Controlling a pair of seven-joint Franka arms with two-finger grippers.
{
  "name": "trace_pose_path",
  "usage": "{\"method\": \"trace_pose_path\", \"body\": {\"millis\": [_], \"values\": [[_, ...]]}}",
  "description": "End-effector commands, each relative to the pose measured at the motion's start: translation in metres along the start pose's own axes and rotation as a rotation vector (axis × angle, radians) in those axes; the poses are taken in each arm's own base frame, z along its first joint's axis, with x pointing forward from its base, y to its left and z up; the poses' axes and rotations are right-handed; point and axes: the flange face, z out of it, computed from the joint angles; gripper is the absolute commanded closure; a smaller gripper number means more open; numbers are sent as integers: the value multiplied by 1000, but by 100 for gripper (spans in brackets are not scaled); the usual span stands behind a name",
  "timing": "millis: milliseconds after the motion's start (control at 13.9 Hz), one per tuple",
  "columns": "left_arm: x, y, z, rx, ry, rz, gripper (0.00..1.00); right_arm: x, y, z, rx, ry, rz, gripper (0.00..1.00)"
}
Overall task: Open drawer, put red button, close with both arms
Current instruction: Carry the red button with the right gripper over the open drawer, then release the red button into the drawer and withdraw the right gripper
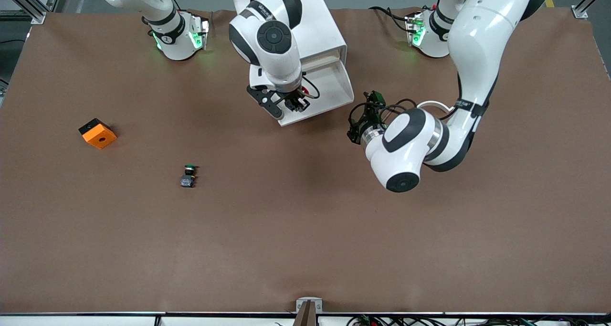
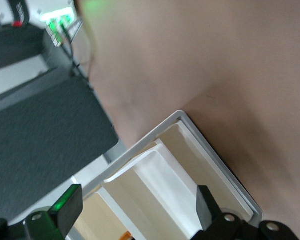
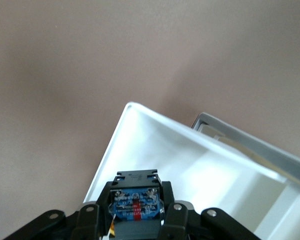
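High front view; wrist views share drawer (image 1: 329, 89).

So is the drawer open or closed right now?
Open. The drawer sticks out of the cabinet, and the right gripper holds the red button over it.

Pretty plain setup: the whole table (image 1: 305, 249) is covered by brown matting, aluminium frame posts (image 1: 28, 4) are seen at the upper corners, grey floor up top.

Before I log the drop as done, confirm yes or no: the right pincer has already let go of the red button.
No. In the right wrist view the right pincer grips the red button above the open drawer.
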Motion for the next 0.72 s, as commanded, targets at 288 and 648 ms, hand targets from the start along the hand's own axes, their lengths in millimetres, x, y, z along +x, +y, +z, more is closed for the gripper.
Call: {"method": "trace_pose_path", "body": {"millis": [288,648], "values": [[-20,-35,-28,-186,187,324,0,-22,-10,21,28,3,46,1],[-31,-26,-9,-332,387,513,0,-30,-19,-1,65,0,23,0]]}}
